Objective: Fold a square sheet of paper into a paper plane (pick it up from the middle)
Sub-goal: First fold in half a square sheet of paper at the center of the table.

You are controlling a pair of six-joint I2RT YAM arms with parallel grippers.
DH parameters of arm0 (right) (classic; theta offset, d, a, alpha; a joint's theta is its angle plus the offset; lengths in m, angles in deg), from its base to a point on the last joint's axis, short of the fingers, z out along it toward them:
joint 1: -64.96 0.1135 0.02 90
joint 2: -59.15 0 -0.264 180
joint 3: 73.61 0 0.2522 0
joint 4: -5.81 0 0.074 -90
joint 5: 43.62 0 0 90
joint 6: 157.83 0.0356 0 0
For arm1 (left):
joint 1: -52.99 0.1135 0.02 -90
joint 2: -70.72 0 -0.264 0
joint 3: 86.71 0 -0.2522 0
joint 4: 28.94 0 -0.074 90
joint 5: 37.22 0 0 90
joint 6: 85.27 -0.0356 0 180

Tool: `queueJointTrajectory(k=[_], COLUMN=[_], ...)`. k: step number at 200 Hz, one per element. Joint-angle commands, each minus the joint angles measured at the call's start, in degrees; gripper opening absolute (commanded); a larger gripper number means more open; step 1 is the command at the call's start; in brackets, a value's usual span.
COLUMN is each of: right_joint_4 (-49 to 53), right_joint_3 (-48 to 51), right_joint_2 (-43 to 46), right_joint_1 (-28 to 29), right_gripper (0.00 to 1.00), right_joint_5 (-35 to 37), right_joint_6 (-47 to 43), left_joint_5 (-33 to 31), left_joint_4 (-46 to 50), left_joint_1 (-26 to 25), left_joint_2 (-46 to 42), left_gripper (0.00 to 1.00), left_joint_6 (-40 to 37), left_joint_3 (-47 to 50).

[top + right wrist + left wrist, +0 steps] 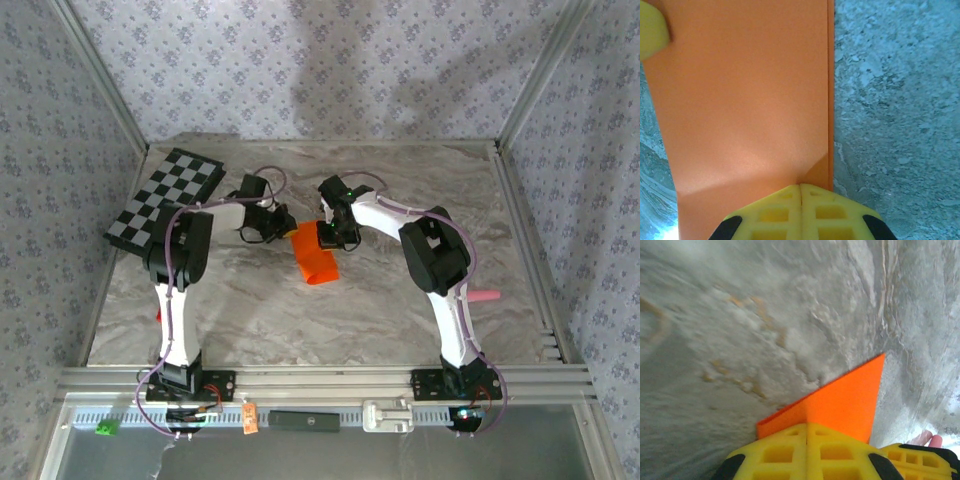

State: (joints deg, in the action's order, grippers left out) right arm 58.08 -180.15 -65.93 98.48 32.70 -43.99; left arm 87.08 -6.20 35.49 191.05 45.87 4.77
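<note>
Starting at the left: the checkerboard [165, 200] sits tilted at the far-left corner of the table [420, 200], well apart from the action. A tiny red block [158, 315] peeks out beside your left arm, and neither one is in the way.

Your left fingers [780, 455] are pressed together on one pointed corner of the square sheet of paper [315, 258], which is mid-table between the two arms. It looks folded over into a strip, because the right wrist view shows a second layer along one edge. I can't tell if its near end rests on the table.

My guess is you've got the far-left corner pinched and the sheet held down so it stays taut while you set a crease. Your right fingers [770, 215] are shut and pressing down on top of the sheet, just beside the left ones. That closeness is the real obstacle imo, since the wrists are crowded and there's little room to swing either one.

A pink thing [485, 296] lies off to the right, well clear.
</note>
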Motion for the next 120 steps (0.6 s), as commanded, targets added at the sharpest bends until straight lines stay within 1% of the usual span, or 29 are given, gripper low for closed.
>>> queueJointTrajectory(k=[1, 16, 35, 53, 71, 88, 120], right_joint_4=[9.40, 9.72, 9.83, 9.95, 10.51, 11.72, 12.13], right_joint_3=[4.89, 4.55, 4.01, 3.29, 1.90, -0.01, -2.29], right_joint_2=[-6.93, -7.07, -7.19, -7.23, -7.67, -8.16, -8.26], right_joint_1=[-1.42, -1.44, -1.51, -1.51, -1.49, -1.66, -2.21], right_gripper=[0.03, 0.03, 0.03, 0.03, 0.03, 0.03, 0.03], right_joint_5=[10.75, 10.76, 10.84, 10.72, 10.02, 9.29, 7.47], right_joint_6=[-1.90, -2.28, -2.63, -3.06, -4.31, -5.20, -6.02], left_joint_5=[-5.86, -6.42, -7.07, -3.90, -1.17, -1.25, -0.74], left_joint_4=[2.44, 3.79, 6.82, 7.62, 8.48, 10.34, 8.99], left_joint_1=[4.38, 5.90, 6.25, 5.84, 4.23, 2.01, -2.36], left_joint_2=[2.54, 2.08, -0.03, -3.17, -5.93, -7.52, -6.70], left_gripper=[0.05, 0.05, 0.05, 0.05, 0.05, 0.05, 0.05], left_joint_6=[-2.25, -3.40, -5.12, -4.82, -4.47, -4.89, -2.47], left_joint_3=[-0.45, -1.34, -3.15, -3.99, -4.31, -4.27, -2.00])
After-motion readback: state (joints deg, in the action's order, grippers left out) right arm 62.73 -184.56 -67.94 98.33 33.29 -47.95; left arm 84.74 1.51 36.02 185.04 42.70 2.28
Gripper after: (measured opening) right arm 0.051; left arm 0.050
